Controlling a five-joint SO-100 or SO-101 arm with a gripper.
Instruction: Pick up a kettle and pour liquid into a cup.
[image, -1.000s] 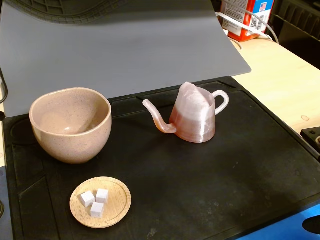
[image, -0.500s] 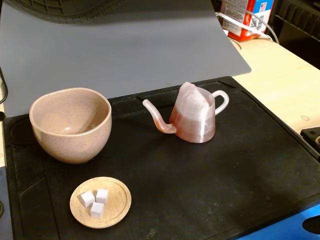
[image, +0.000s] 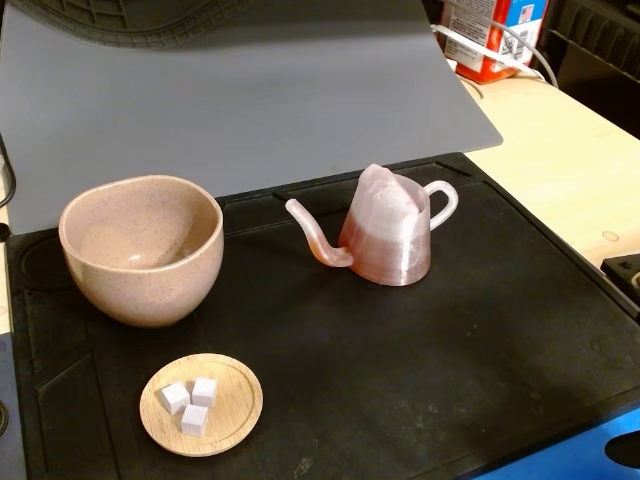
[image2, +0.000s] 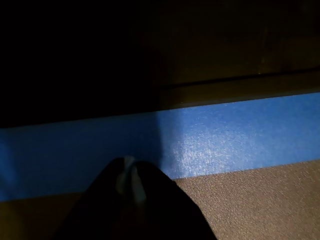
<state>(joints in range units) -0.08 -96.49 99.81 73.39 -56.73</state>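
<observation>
The task had not yet begun: the kettle (image: 390, 232) stood untouched beside the cup (image: 141, 249). The gripper (image2: 131, 175), apparently closed, needed to reach its handle.

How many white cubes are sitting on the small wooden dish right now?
3. On the wooden dish in the fixed view: one white cube at the left, one at the upper right, one in front. They sit clustered together; none seems hidden.

A black mat (image: 420, 380) covers the light wooden worktop (image: 560, 160). On the mat, the pink kettle (image: 388, 228) stands right of the beige cup (image: 140, 250), with a wooden dish (image: 235, 405) of white cubes (image: 190, 403) just in front of the cup.
</observation>
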